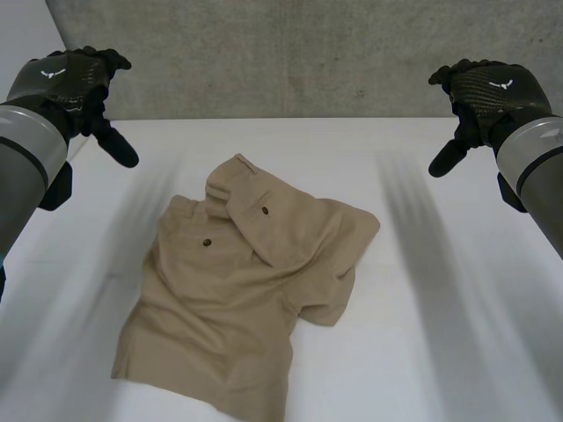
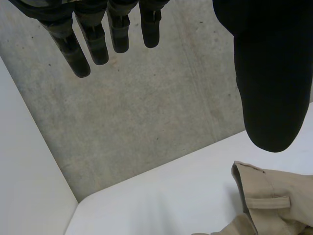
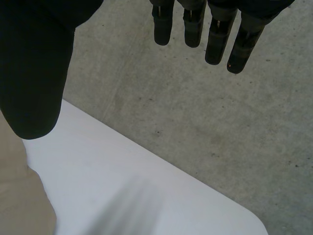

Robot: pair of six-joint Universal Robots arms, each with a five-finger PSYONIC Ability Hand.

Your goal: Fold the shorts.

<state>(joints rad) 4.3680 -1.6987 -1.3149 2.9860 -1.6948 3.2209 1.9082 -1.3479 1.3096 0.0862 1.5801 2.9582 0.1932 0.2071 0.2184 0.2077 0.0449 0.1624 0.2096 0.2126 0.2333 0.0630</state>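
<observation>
Both hands [image 1: 75, 83] [image 1: 482, 92] hover spread above rumpled tan shorts [image 1: 246, 290]

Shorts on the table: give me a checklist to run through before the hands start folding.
1. Left hand open, holding nothing: ok.
2. Right hand open, holding nothing: ok.
3. Both hands up in the air, apart from the shorts: ok.
4. Shorts spread flat on the table: not ok; they are rumpled, with cloth doubled over at the waist end.
</observation>
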